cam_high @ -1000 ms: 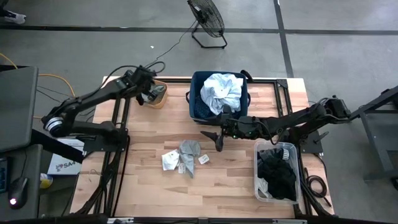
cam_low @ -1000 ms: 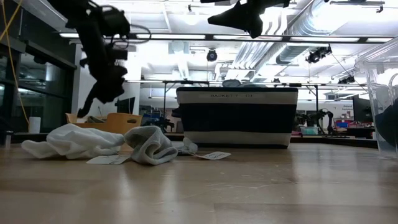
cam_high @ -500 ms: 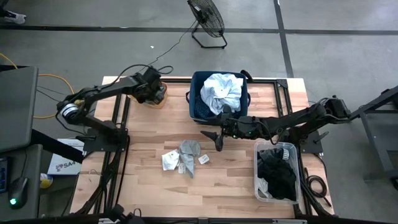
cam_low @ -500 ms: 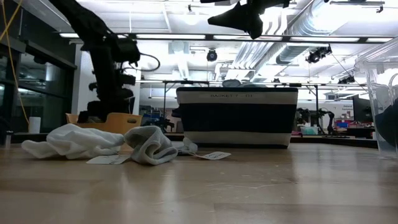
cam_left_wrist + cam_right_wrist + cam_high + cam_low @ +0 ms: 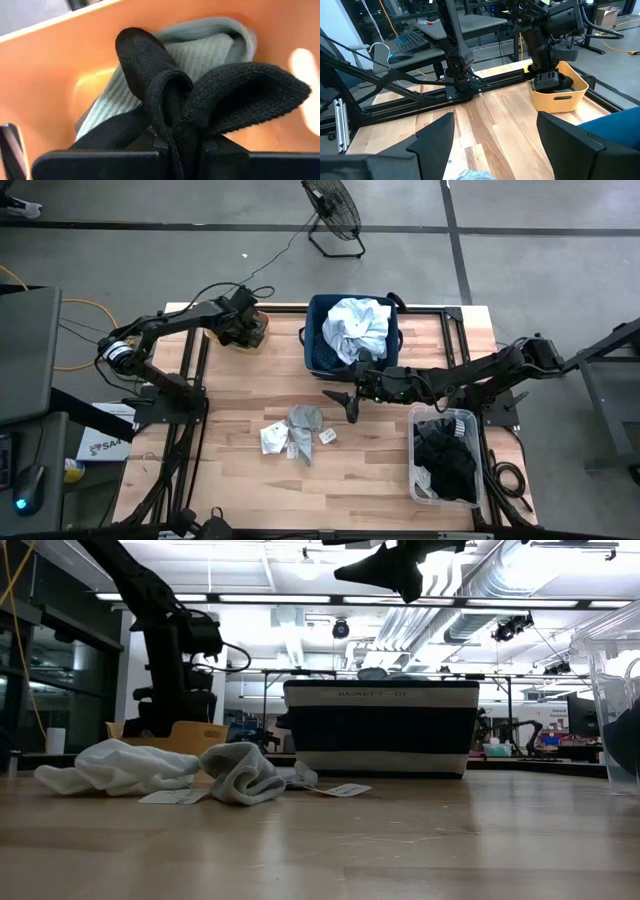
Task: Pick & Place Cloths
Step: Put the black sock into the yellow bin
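My left pincer [image 5: 175, 145] is down inside the orange tub [image 5: 254, 332] at the far left corner of the worktop [image 5: 240, 470]. It is pinching a black sock [image 5: 200, 100], which lies on a grey-green sock [image 5: 200, 50]. I think I am putting the black sock down here. To do it well, I should spread my fingers only when the sock is low in the tub, then lift straight up so no cloth comes with me.

My right pincer [image 5: 348, 404] waits in the air over the middle of the worktop, spread wide and holding nothing.

More socks and white pieces [image 5: 295, 432] lie in the middle of the worktop.

From above, my arm hides the inside of the tub. I cannot see my left fingertips under the sock.
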Robot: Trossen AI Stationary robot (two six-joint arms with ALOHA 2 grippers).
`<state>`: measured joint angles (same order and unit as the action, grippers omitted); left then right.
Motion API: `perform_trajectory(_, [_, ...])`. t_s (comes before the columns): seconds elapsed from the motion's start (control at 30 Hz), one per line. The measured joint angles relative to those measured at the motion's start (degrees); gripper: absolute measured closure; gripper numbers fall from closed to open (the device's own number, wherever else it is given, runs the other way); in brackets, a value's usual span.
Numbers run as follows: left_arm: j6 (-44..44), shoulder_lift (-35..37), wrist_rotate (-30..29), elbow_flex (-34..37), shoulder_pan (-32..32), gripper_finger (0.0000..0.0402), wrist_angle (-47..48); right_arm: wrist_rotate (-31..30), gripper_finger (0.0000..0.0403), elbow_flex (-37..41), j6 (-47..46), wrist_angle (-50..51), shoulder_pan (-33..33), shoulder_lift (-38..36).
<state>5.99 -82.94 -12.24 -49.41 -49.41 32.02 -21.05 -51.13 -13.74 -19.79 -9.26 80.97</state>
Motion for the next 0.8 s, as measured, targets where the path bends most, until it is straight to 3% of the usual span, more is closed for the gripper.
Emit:
perform_trajectory(0.23, [-1.9, 0.0, 4.0, 0.9, -4.0, 0.0379, -2.9, 0.0, 0.0127, 0.0, 0.0, 0.0, 0.0, 0.0])
perform_trajectory(0.43, [-8.3, 0.0, 4.3, 2.7, -3.8, 0.0379, -6.6, 0.0, 0.0127, 0.0, 0.0, 0.0, 0.1, 0.0])
perform_trajectory(0.63, [-8.8, -0.2, 6.9, 2.7, -3.8, 0.0378, -7.3, 0.0, 0.0127, 0.0, 0.0, 0.0, 0.1, 0.0])
perform_trajectory(0.8, [-8.8, -0.2, 7.0, 2.7, -3.8, 0.0349, -8.5, 0.0, 0.0127, 0.0, 0.0, 0.0, 0.1, 0.0])
